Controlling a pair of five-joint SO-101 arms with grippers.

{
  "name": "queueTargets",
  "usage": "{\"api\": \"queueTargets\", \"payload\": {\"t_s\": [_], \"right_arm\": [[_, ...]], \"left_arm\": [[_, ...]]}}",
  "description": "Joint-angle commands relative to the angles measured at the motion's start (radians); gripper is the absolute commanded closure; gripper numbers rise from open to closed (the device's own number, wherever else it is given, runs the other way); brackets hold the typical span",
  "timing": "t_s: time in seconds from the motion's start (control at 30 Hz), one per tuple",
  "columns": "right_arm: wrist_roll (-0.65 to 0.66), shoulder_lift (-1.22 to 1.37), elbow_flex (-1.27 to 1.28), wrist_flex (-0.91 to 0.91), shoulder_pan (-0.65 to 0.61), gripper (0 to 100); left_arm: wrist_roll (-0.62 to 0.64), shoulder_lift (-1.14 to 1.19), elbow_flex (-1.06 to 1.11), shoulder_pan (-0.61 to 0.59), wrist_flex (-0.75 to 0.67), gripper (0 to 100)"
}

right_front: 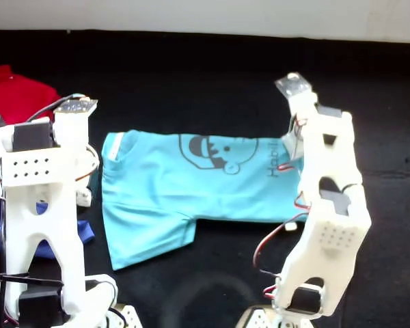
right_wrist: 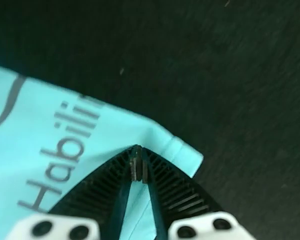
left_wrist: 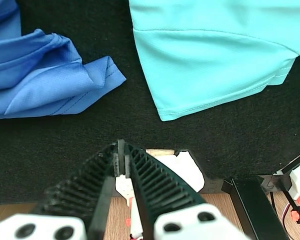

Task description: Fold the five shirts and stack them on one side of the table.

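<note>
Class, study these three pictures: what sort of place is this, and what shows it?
Most likely a robotics lab bench set up for cloth-folding practice. The left arm and right arm stand side by side at a black table; a turquoise shirt, blue shirt and red shirt lie on it.

Closed left pincer [left_wrist: 121,148] hovers between blue shirt [left_wrist: 40,75] and turquoise shirt [left_wrist: 210,55].

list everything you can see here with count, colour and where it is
turquoise shirt: 1, turquoise with dark print, folded in half lengthwise mid-table
blue shirt: 1, blue, crumpled beside the left arm
red shirt: 1, red, far left corner
table cover: 1, black, under everything
left arm: 1, white, near left
right arm: 1, white, near right
left gripper: 1, black fingers shut, above bare cover
right gripper: 1, black fingers shut, over the turquoise shirt's printed end
</note>
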Motion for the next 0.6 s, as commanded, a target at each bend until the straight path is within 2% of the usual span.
{"api": "queueTargets", "payload": {"t_s": [0.0, 0.17, 0.37, 0.47, 0.57], "right_arm": [[-0.009, -0.008, -0.131, 0.044, -0.001, 99.2], [-0.009, -0.074, -0.309, 0.407, -0.058, 99.2], [-0.003, -0.11, -0.424, 0.776, -0.214, 99.2], [-0.009, -0.145, -0.404, 0.8, -0.303, 99.2], [-0.012, -0.234, -0.291, 0.8, -0.421, 99.2]], "left_arm": [[0.011, -0.035, -0.061, -0.064, 0.009, 99], [0.009, -0.093, -0.137, -0.242, 0.009, 99], [0.009, -0.133, -0.179, -0.473, 0.009, 99], [0.005, -0.133, -0.173, -0.578, 0.008, 99], [0.005, -0.133, -0.173, -0.633, 0.008, 99]]}}
